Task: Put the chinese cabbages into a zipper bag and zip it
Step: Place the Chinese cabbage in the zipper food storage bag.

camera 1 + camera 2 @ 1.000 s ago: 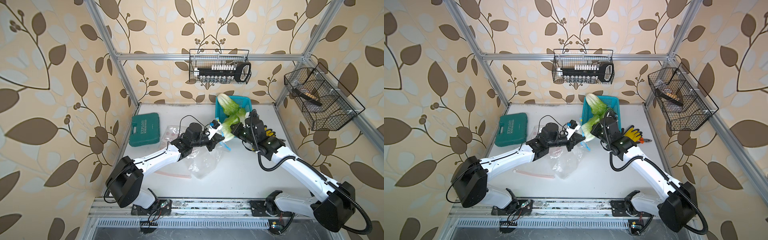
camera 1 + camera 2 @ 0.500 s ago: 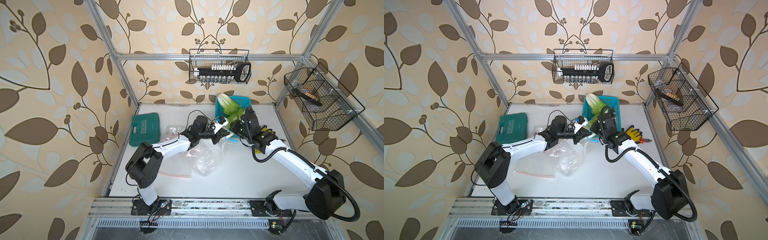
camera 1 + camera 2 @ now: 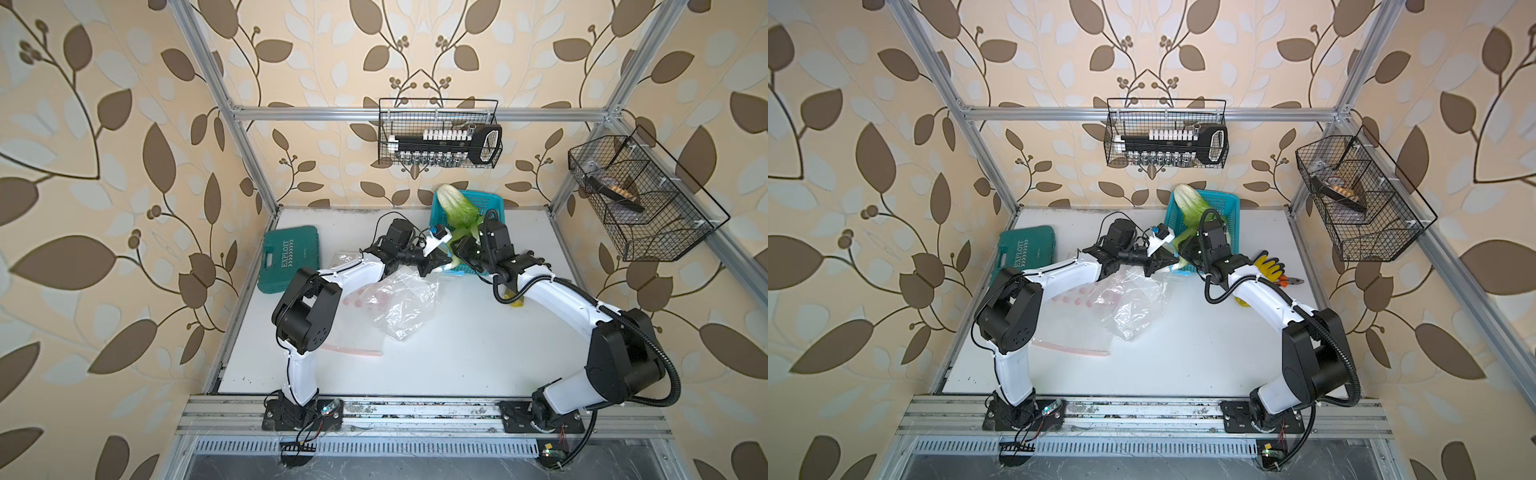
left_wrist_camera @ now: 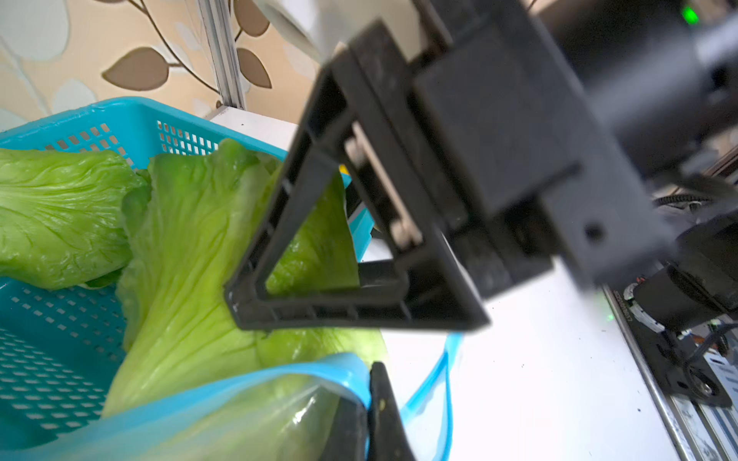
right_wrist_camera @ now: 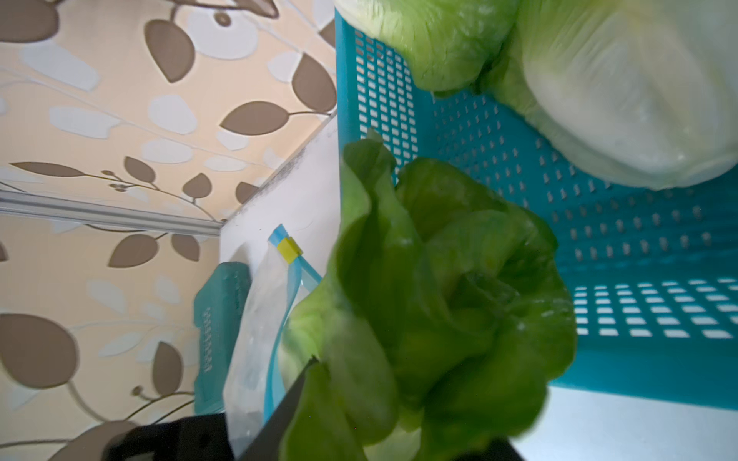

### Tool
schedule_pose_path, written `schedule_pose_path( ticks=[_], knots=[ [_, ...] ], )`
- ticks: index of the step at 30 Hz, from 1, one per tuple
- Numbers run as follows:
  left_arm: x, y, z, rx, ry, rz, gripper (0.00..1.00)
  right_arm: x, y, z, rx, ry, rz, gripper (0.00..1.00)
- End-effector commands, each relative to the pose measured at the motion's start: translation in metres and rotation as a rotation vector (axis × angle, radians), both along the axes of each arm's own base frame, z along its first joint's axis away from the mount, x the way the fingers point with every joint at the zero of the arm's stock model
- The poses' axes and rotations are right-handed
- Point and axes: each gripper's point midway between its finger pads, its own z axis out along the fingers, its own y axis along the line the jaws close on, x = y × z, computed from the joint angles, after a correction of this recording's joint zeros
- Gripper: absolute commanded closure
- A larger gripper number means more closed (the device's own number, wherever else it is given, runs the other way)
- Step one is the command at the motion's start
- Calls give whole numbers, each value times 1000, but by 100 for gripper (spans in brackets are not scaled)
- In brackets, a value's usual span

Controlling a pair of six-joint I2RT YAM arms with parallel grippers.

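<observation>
The left end effector [image 4: 369, 403] is clamped on the blue mouth edge of the zipper bag [image 4: 239, 423], at the near-left side of the basket [image 3: 494, 204], far on the worktop [image 3: 457, 357]. One cabbage [image 4: 187, 271] sits stalk-first in that mouth. Two more cabbages [image 5: 623, 99] lie in the basket. Whether the right end effector [image 3: 462, 250] grips anything, I cannot tell.

Green tool case [image 3: 1027, 249], yellow glove [image 3: 1268, 266] beside pliers [image 3: 1293, 281], blue basket [image 3: 1229, 208], wire wall basket [image 3: 1129, 124]

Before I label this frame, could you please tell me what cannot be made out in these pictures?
Right gripper: grip on the cabbage unclear; left wrist view blurs it, leaves fill the right wrist view.
Zipper bag mouth: hidden in both top views by the left gripper.
Wall basket contents: too small in both top views.
</observation>
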Motion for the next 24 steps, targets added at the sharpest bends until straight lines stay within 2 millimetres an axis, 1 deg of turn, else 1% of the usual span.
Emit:
schedule_pose_path(
  ticks=[1,4,6,8,9,13,15,16,20,21,23,24],
  knots=[
    [1,8,-11,34,22,-18,100,-14,25,12,87,11,266,44],
    [4,13,-13,42,43,-16,100,-23,18,18,68,12,370,32],
    [4,13,-13,51,53,-22,100,-28,11,27,54,-3,416,22],
    [4,14,-16,61,58,-22,100,-33,-3,31,-10,-5,425,10],
    [5,15,-17,65,59,-17,100,-33,-11,32,-47,-6,420,6],
    [8,18,-20,85,63,-9,100,-24,-48,20,-216,42,360,1],
    [10,21,-20,89,66,-3,100,-14,-54,19,-238,37,359,0],
    [11,21,-20,90,66,-5,100,-8,-52,17,-237,33,377,0],
    [11,22,-20,90,70,-12,100,8,-17,7,-115,39,537,0],
    [10,22,-20,90,72,-17,100,11,-12,5,-101,38,555,0],
    [8,22,-19,87,76,-27,100,17,0,2,-60,24,598,3],
    [7,22,-18,86,77,-31,100,19,5,-1,-42,22,620,5]
  ],
)
